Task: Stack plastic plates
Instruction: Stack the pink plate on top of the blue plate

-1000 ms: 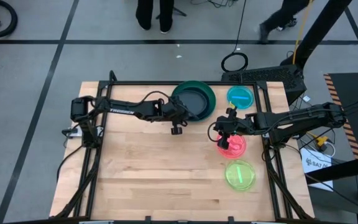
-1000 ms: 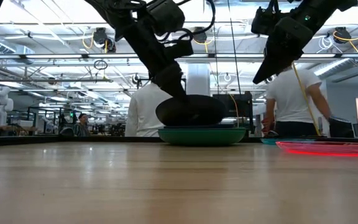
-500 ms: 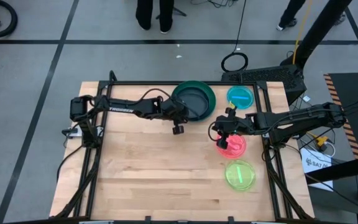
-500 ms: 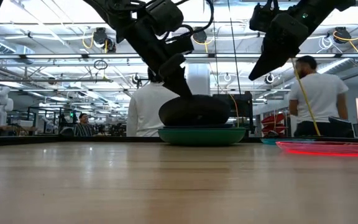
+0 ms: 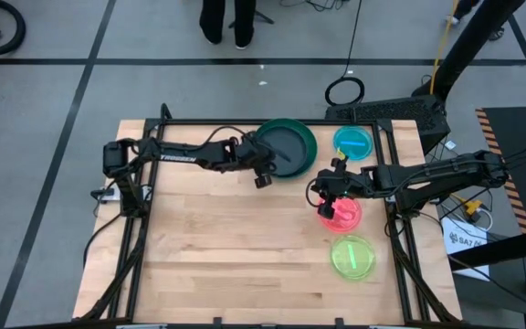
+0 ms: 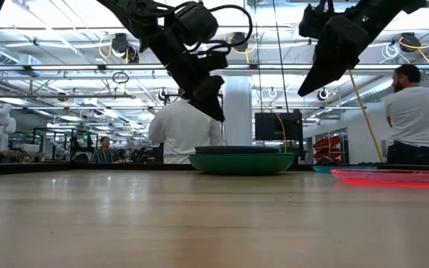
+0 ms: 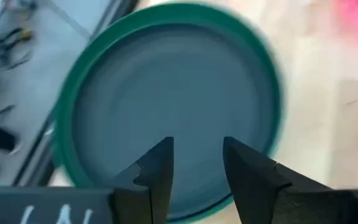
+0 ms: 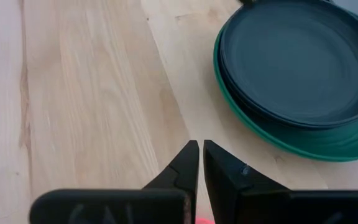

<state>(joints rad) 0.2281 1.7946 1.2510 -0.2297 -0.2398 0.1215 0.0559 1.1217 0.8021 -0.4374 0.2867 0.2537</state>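
A large green plate (image 5: 307, 139) sits at the table's far middle, with dark grey plates (image 5: 281, 146) stacked flat inside it. The stack also shows in the low view (image 6: 240, 161) and the right wrist view (image 8: 297, 59). My left gripper (image 5: 265, 164) is open and empty, raised above the stack's near left rim (image 7: 197, 146). My right gripper (image 5: 325, 203) is shut and empty (image 8: 200, 148), held high (image 6: 304, 91) over the left edge of the pink plate (image 5: 343, 215). A blue plate (image 5: 352, 142) and a lime plate (image 5: 352, 257) lie flat on the table's right side.
The table's left and near parts are bare wood (image 5: 217, 247). A black frame rail (image 5: 245, 122) runs along the far edge. People stand in the room beyond the table (image 6: 181, 134).
My left gripper held a dark grey plate tilted on the green plate. It has let the plate go and risen. The plate now lies flat in the stack. My right gripper has kept still.
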